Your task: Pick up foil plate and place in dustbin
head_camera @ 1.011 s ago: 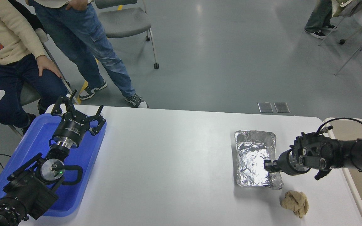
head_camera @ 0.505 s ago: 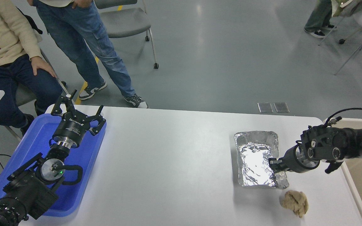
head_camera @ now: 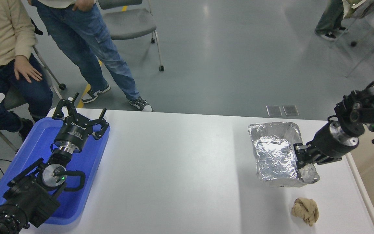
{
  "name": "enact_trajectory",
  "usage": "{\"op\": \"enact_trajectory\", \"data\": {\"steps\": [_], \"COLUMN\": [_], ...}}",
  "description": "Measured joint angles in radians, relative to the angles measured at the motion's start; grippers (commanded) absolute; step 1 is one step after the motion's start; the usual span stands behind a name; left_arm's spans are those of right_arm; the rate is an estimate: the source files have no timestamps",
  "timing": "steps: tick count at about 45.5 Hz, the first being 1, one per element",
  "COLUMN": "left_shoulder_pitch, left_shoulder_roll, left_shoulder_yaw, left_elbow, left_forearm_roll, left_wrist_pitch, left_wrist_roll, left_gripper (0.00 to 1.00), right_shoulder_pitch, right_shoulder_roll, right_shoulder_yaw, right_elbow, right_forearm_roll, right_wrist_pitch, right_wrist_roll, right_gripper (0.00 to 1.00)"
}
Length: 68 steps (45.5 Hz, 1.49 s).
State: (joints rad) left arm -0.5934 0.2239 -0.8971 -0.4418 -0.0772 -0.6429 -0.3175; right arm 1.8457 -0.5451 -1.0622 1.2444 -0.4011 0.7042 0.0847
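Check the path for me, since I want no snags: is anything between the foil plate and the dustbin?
Nothing visible. The right gripper holds the foil plate by its right wall, and only bare table lies between it and the dustbin at the right edge. The paper wad sits nearer, off that line.

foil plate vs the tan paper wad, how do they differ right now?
The foil plate is shiny silver and an open rectangular tray; the paper wad is dull tan and a crumpled ball. The foil plate is much larger than the wad. The right tool is clamped on the plate's right rim and the plate looks lifted and tilted, while the wad lies free on the table. Both are crinkled and sit at the table's right end.
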Motion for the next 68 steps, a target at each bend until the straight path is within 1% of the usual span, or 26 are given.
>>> {"op": "enact_trajectory", "data": {"steps": [14,37,53,68], "left_shoulder_pitch": [0.001,0.001,0.001,0.001], "left_shoulder_roll": [0.0,0.0,0.0,0.0], "left_shoulder_yaw": [0.0,0.001,0.001,0.0], "left_elbow": [0.0,0.0,0.0,0.0], "left_forearm_roll": [0.0,0.0,0.0,0.0], "left_wrist_pitch": [0.0,0.0,0.0,0.0], "left_wrist_roll": [0.0,0.0,0.0,0.0], "left_gripper": [1.0,1.0,1.0,1.0], "right_shoulder_pitch": [0.246,0.558,0.637,0.657], "right_shoulder_roll": [-0.031,-0.046,-0.054,-0.086], "right_shoulder_yaw": [-0.09,-0.228,-0.285,-0.334], "right_elbow": [0.013,0.019,0.022,0.02], "right_forearm_roll": [0.053,0.084,0.086,0.087], "right_wrist_pitch": [0.063,0.08,0.081,0.081], "right_wrist_roll": [0.002,0.004,0.004,0.004], "right_gripper": [0.0,0.0,0.0,0.0]}}
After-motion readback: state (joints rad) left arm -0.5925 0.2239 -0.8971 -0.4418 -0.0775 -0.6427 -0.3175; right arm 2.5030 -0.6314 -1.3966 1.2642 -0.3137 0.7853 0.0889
